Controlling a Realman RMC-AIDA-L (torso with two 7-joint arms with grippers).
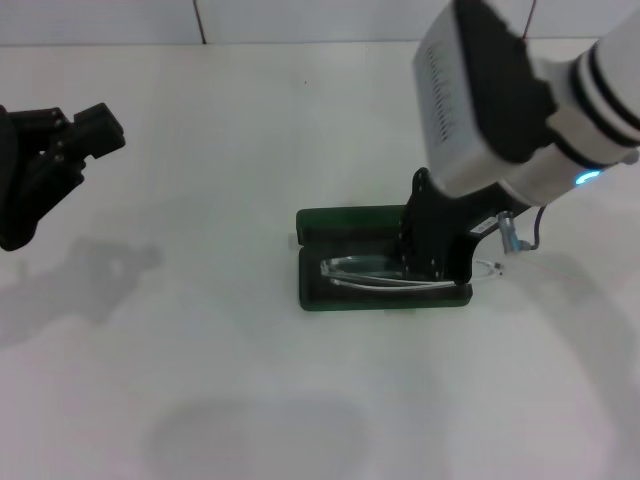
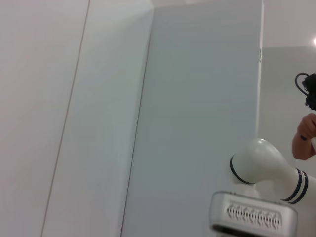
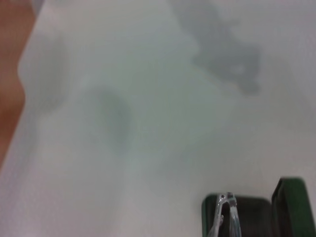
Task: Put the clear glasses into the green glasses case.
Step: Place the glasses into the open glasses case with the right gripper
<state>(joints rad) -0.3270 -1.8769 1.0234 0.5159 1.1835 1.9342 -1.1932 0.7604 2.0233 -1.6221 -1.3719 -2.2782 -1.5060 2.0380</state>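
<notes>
The green glasses case point(image 1: 340, 222) lies open near the middle of the white table, lid toward the back. My right gripper holds the clear glasses point(image 1: 360, 275) lengthwise over its front half, and one clear end pokes out past the case's right edge. My right gripper point(image 1: 432, 262) reaches down over the right part of the case and hides the middle of the glasses. The right wrist view shows a clear arm of the glasses point(image 3: 228, 212) over the dark lining, beside the green case point(image 3: 295, 207) wall. My left gripper point(image 1: 70, 160) hangs nearly closed at the far left, away from the case.
The white table point(image 1: 200, 350) stretches to the left and front of the case, with only shadows on it. A pale wall runs along the back. In the left wrist view I see that wall and my right arm point(image 2: 266, 173).
</notes>
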